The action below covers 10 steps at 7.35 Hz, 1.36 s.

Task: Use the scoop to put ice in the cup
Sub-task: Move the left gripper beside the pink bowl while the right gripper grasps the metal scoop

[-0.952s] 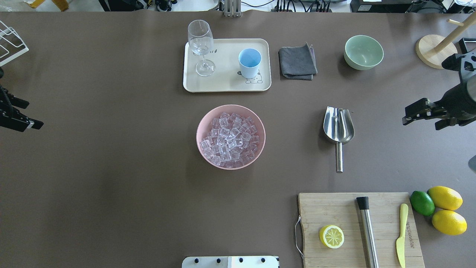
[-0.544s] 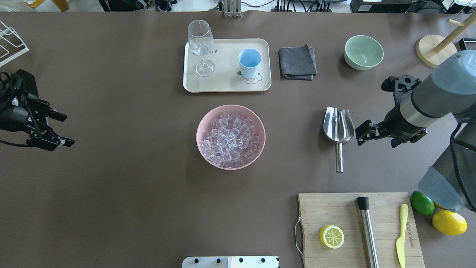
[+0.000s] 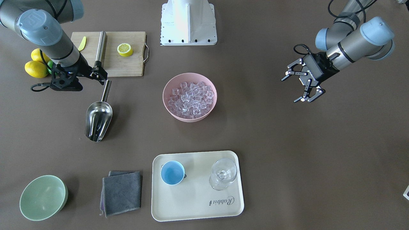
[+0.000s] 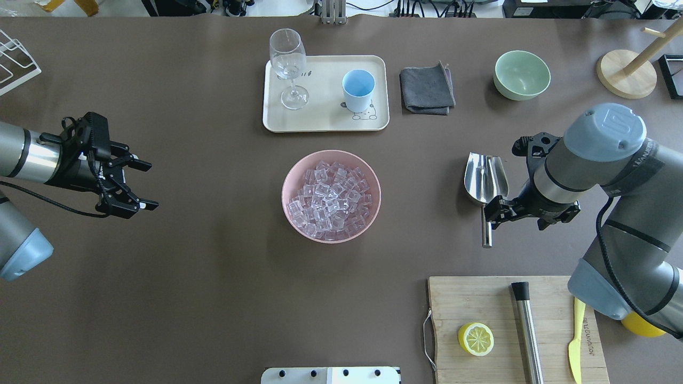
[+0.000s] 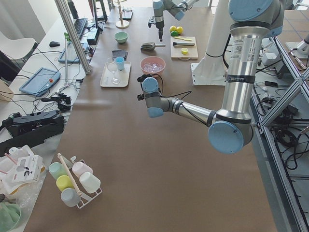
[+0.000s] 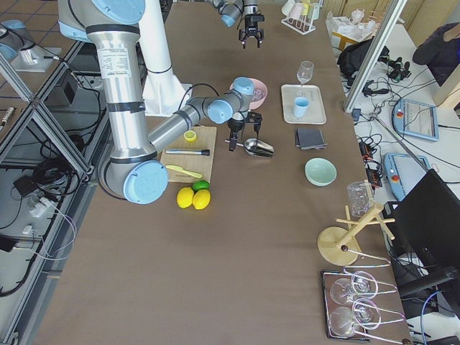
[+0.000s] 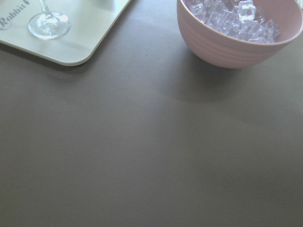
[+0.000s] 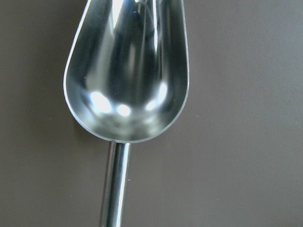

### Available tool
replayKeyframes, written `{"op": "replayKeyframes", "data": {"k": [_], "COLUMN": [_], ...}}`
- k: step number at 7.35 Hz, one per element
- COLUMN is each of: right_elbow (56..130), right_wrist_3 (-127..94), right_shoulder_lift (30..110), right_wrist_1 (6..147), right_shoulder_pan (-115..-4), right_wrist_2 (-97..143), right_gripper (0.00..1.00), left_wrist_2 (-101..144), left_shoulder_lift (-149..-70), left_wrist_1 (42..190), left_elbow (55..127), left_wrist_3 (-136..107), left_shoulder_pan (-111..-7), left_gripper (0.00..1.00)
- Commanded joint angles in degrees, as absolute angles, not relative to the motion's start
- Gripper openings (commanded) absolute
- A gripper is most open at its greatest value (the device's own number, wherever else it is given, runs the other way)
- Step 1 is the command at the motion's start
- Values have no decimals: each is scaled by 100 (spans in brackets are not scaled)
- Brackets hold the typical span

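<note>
The steel scoop lies on the table to the right of the pink bowl, handle toward me; it also shows in the front view and fills the right wrist view. My right gripper is open over the scoop's handle and holds nothing. The ice is heaped in the pink bowl. The light-blue cup stands empty on the cream tray. My left gripper is open and empty, left of the bowl.
A wine glass stands on the tray's left. A grey cloth and a green bowl lie at the back right. A cutting board at the front right holds a steel cylinder, a half lemon and a yellow knife.
My right arm has swung in from the right edge until its gripper is over the scoop's handle. My left gripper has moved right, toward the bowl. The objects have not moved.
</note>
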<state>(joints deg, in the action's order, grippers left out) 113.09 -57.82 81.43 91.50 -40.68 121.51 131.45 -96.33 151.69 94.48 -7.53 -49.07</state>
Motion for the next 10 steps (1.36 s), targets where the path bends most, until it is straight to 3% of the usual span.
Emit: {"op": "replayKeyframes", "data": {"k": [1,5,10], "right_elbow": [11171,11075,10661], "right_wrist_3": [-5968,-6020,-6328], "right_shoulder_lift": [8086,7928,7884], "right_wrist_1": [9114,9106,8350], "right_shoulder_pan": [-3815,-3718,-3656], "right_wrist_2": [11979,11953,11988], "right_gripper": [98,93,71], "left_wrist_2": [13105,11236,10944], "left_shoulder_lift": [-9949,-10467,-10898], "left_wrist_1": [15844,17187,17605], "left_elbow": [9123,8695,8042], "left_wrist_3": [-756,-756,-765], "left_shoulder_pan": [-4650,-3263,-3199], "left_gripper": [98,98,98]}}
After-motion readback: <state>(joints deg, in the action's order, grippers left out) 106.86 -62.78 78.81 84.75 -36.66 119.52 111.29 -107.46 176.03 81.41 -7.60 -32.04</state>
